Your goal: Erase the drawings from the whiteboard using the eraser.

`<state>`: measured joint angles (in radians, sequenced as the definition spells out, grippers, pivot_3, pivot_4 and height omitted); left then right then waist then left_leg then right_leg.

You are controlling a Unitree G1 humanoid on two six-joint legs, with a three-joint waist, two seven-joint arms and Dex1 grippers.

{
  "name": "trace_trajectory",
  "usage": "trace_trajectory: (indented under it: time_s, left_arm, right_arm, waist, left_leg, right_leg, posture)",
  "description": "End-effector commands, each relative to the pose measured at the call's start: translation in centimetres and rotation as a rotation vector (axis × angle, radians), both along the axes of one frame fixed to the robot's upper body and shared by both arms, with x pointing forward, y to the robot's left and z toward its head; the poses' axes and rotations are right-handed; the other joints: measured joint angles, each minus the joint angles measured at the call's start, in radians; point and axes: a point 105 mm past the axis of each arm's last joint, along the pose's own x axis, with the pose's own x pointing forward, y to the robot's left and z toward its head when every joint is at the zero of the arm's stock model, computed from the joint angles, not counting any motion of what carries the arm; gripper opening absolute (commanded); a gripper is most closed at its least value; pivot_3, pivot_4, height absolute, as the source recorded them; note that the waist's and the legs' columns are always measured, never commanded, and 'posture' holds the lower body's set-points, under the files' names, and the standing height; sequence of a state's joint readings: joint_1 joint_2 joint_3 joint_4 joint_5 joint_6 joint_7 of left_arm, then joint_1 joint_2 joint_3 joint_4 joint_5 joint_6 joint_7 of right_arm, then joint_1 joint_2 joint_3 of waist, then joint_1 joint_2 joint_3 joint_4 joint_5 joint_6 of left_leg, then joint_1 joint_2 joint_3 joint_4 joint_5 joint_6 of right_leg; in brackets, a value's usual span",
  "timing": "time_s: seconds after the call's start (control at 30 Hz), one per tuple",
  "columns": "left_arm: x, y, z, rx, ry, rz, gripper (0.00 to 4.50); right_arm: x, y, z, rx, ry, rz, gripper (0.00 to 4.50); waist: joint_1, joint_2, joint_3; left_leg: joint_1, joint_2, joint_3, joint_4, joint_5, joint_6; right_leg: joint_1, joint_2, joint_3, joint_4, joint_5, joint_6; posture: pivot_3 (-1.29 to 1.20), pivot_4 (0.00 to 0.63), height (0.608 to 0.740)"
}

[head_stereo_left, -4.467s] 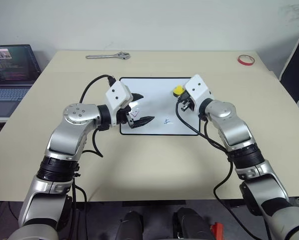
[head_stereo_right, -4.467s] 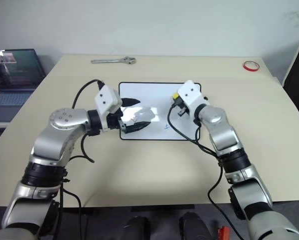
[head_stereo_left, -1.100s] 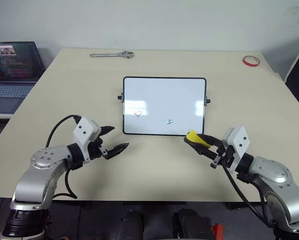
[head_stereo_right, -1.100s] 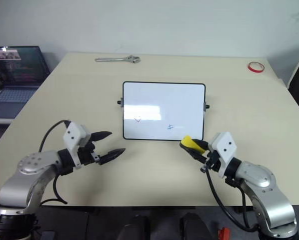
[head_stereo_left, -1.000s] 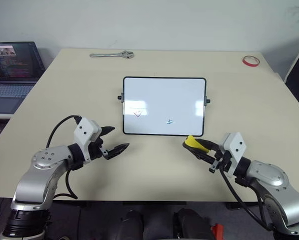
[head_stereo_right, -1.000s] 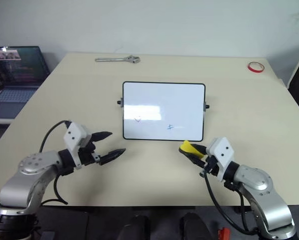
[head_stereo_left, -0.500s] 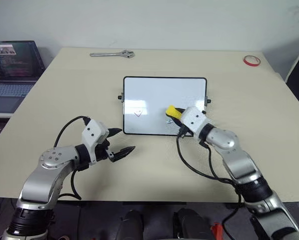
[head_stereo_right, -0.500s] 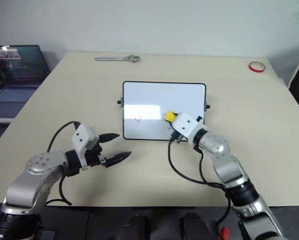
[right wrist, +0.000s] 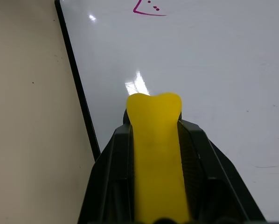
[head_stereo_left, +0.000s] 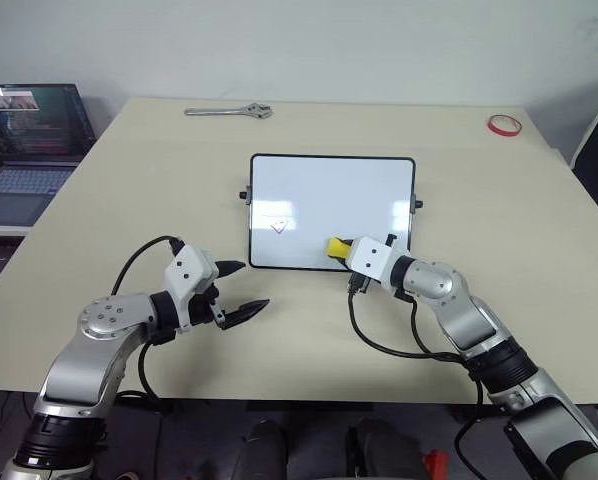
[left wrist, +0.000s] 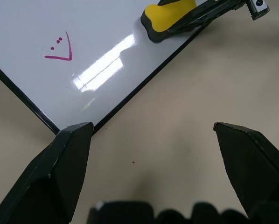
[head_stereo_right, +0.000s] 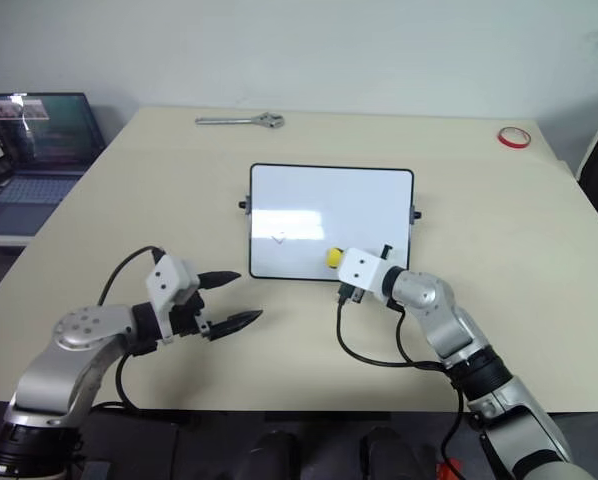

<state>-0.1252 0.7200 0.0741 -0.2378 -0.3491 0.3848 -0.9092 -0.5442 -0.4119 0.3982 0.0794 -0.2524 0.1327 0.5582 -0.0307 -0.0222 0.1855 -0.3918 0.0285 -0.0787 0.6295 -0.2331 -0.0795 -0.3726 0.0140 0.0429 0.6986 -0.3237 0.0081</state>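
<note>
The whiteboard (head_stereo_left: 333,212) lies flat at the centre of the frame on the beige desk (head_stereo_left: 129,200), its black frame and side knobs in plain sight. The right end effector (head_stereo_left: 341,250) is clamped shut on the yellow eraser (head_stereo_left: 335,246), which now sits on the board's surface near its lower edge, roughly mid-width; in the left wrist view the eraser's dark underside (left wrist: 177,25) rests against the white surface. A second ago this arm was below the board at the lower right of the frame, holding the eraser over bare desk; half a second ago the eraser was a little higher on the board. The blue scribble that showed on the lower part of the board a second ago can no longer be seen where the eraser and end effector now are; whether it is wiped or merely covered cannot be told. The red drawing (head_stereo_left: 278,227), a small V with dots, remains on the left part of the board. The left end effector (head_stereo_left: 241,290) hovers over bare desk at the lower left, just off the board's lower left corner, fingers spread wide and holding nothing, much as before. A wrench (head_stereo_left: 229,111) lies at the top, a red tape ring (head_stereo_left: 503,124) at the upper right, and a laptop (head_stereo_left: 27,130) at the far left.
</note>
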Motion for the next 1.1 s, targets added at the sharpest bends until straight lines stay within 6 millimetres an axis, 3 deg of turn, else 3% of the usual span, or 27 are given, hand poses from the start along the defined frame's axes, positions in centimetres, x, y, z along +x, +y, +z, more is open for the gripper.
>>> trace_trajectory:
  time_s: [0.03, 0.1, 0.23, 0.33, 0.4, 0.47, 0.53, 0.63, 0.9, 0.97, 1.1]
  left_arm:
    - [0.1, -0.5, 1.0, 0.008, -0.038, -0.023, 4.50]
    - [0.2, -0.8, 1.2, 0.007, -0.040, -0.028, 4.50]
    - [0.3, -1.1, 1.4, 0.005, -0.039, -0.033, 4.50]
    - [0.3, -1.2, 1.4, 0.005, -0.038, -0.033, 4.50]
    - [0.3, -1.2, 1.4, 0.005, -0.036, -0.034, 4.50]
    - [0.4, -1.0, 1.2, 0.005, -0.033, -0.033, 4.50]
    - [0.4, -0.9, 1.0, 0.005, -0.031, -0.031, 4.50]
    - [0.4, -0.8, 0.8, 0.005, -0.029, -0.030, 4.50]
    - [0.3, -0.3, 0.5, -0.001, -0.025, -0.012, 4.50]
    - [0.4, -0.1, 0.5, -0.008, -0.024, 0.008, 4.50]
    - [1.7, 2.3, 1.6, -0.048, -0.075, 0.148, 4.50]
  right_arm:
    - [2.0, -2.8, 0.9, -0.010, -0.053, -0.156, 0.98]
    - [1.7, -2.9, 0.4, -0.014, -0.022, -0.157, 0.98]
    - [-0.7, -3.0, -2.9, -0.083, 0.183, -0.088, 0.98]
    - [-1.4, -3.4, -3.5, -0.120, 0.214, -0.071, 0.98]
    - [-0.2, -4.1, -2.2, -0.103, 0.130, -0.144, 0.98]
    - [2.2, -5.1, 0.9, -0.015, -0.018, -0.273, 0.98]
    - [3.0, -5.1, 2.5, 0.043, -0.075, -0.314, 0.98]
    - [2.8, -4.3, 2.3, 0.045, -0.063, -0.284, 0.98]
    - [-0.1, -3.6, -1.5, -0.110, 0.095, -0.130, 0.98]
    - [-0.5, -3.5, -1.2, -0.107, 0.091, -0.108, 0.98]
    - [-0.5, -3.2, 3.2, 0.183, 0.090, -0.142, 0.98]
  waist:
    - [0.000, 0.000, 0.000]
    - [0.000, 0.000, 0.000]
    - [0.002, -0.001, -0.001]
    - [0.000, -0.002, -0.001]
    - [-0.002, -0.002, -0.001]
    - [-0.002, -0.002, -0.001]
    - [-0.003, -0.002, -0.001]
    - [0.001, -0.002, -0.002]
    - [-0.002, -0.003, -0.002]
    - [-0.002, -0.003, -0.002]
    - [-0.002, -0.003, -0.002]
  left_leg:
    - [0.000, 0.000, 0.000, 0.000, 0.000, 0.000]
    - [0.000, 0.000, 0.000, 0.000, 0.000, 0.000]
    - [0.000, 0.000, -0.001, 0.000, 0.000, 0.000]
    - [0.000, 0.000, 0.000, 0.000, 0.000, 0.000]
    - [0.001, 0.000, 0.000, 0.000, 0.000, 0.000]
    - [0.002, 0.000, 0.000, 0.000, 0.000, 0.000]
    - [0.002, 0.000, 0.000, 0.000, 0.001, 0.000]
    - [0.003, 0.000, 0.000, 0.000, 0.002, 0.001]
    - [0.002, 0.000, 0.000, 0.000, 0.001, 0.001]
    - [0.002, 0.000, 0.000, 0.000, 0.001, 0.001]
    - [0.002, 0.001, 0.000, 0.000, 0.001, 0.001]
  right_leg:
    - [0.000, 0.000, 0.000, 0.000, 0.000, 0.000]
    - [0.000, 0.000, 0.000, 0.000, 0.000, 0.000]
    - [0.000, 0.000, -0.001, 0.000, 0.000, 0.000]
    - [0.001, 0.000, 0.000, 0.000, 0.000, 0.000]
    - [0.001, 0.000, 0.000, 0.000, 0.000, 0.000]
    - [0.001, 0.001, 0.000, 0.000, 0.000, 0.000]
    - [0.001, 0.001, 0.000, 0.001, 0.000, 0.000]
    - [0.001, 0.001, 0.000, 0.001, 0.001, 0.001]
    - [0.001, 0.001, 0.001, 0.000, 0.002, 0.000]
    - [0.001, 0.001, 0.001, 0.000, 0.001, 0.000]
    - [0.001, 0.001, 0.000, 0.000, 0.001, 0.001]
  posture:
    - [0.00, 0.150, 0.740]
    - [0.00, 0.150, 0.740]
    - [0.00, 0.150, 0.740]
    - [0.00, 0.150, 0.740]
    - [0.00, 0.150, 0.740]
    - [0.00, 0.150, 0.740]
    - [0.00, 0.150, 0.740]
    - [0.00, 0.150, 0.740]
    - [0.00, 0.150, 0.740]
    - [0.00, 0.150, 0.740]
    - [0.00, 0.150, 0.740]
